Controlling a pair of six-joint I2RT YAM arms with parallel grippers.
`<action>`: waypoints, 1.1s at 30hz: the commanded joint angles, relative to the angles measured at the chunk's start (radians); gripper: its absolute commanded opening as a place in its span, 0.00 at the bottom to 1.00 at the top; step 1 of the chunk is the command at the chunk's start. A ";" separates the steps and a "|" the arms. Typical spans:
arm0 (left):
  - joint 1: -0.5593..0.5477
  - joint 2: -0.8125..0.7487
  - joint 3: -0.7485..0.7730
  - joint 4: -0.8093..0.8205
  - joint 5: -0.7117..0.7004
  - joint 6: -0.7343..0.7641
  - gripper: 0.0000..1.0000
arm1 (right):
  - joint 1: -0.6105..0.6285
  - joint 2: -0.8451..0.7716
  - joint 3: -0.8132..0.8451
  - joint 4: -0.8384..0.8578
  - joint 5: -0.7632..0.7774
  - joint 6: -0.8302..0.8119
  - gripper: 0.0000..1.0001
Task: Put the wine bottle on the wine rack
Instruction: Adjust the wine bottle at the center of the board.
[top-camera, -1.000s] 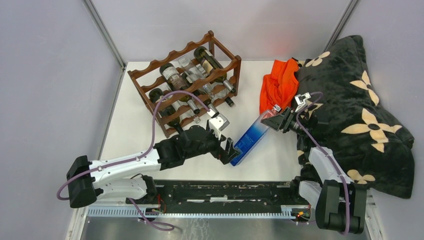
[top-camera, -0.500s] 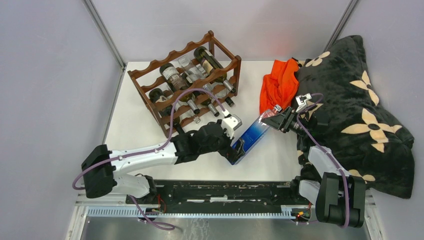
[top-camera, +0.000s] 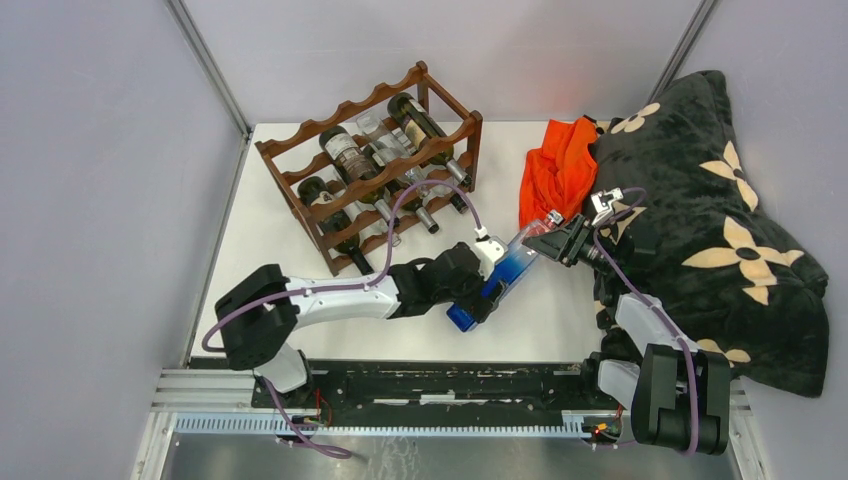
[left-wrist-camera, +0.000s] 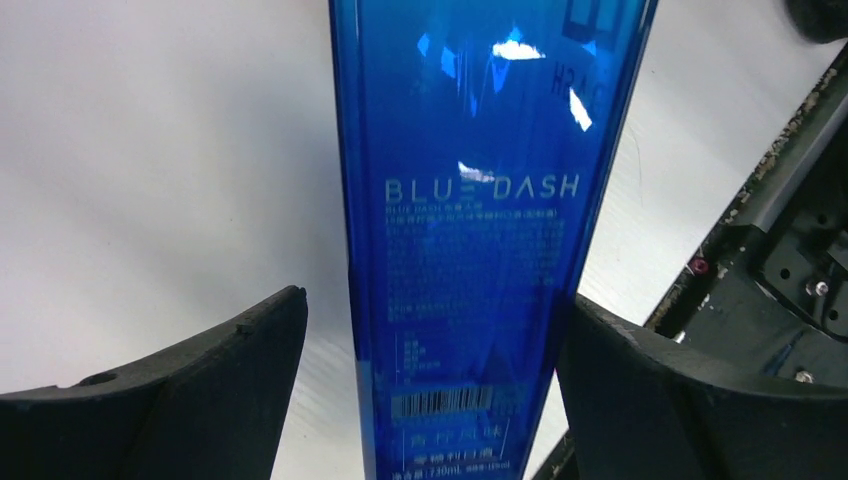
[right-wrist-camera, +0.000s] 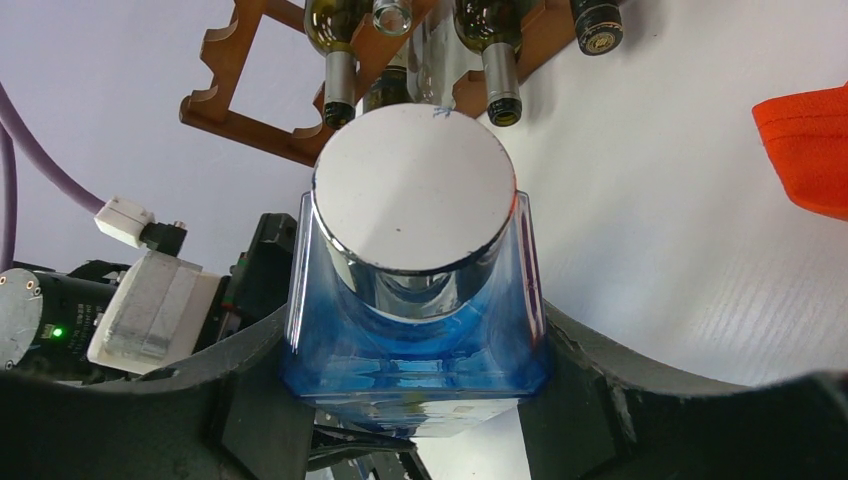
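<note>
Left gripper (left-wrist-camera: 432, 310): nearest the arms' bases, off the rack's near right corner. Its jaws stood wide apart astride the bottle's lower body. Bare table (left-wrist-camera: 150, 150) showed beside one finger, and neither finger was clearly pressing.
Bottle (top-camera: 508, 267): blue and square-sided, it lay aslant to the right of the rack and nearer than it, base toward the arms. It was not yet in the rack. Whether its base rested on the table could not be told.
Right gripper (right-wrist-camera: 415, 348): farther right of the rack, its jaws were clamped on the bottle's shoulder just under the silver cap.
Hand-over risk: if the right jaws let go before the left ones closed, the bottle would likely drop and roll.
Grip risk: the glass faces looked slick, so a hold set off the bottle's balance point could let it tilt or slide out on the lift.
Cable (top-camera: 410, 190): a purple loop arched across the rack's front. A swing toward the rack might snag it on the necks there.
Rack (right-wrist-camera: 250, 133): farthest back, its cradles were mostly filled with racked bottles (top-camera: 345, 152).
Placement risk: only the top left cradle looked free. A crooked approach could knock the jutting necks or shove the rack.
</note>
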 joint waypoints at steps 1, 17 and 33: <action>0.002 0.043 0.070 0.080 -0.012 0.055 0.92 | -0.004 -0.013 0.019 0.118 -0.060 0.114 0.00; 0.001 0.058 0.047 0.092 -0.016 0.115 0.02 | -0.004 -0.007 0.021 0.070 -0.070 0.059 0.33; 0.089 -0.198 -0.056 -0.101 0.094 0.173 0.02 | -0.041 0.050 0.397 -1.218 -0.148 -1.367 0.98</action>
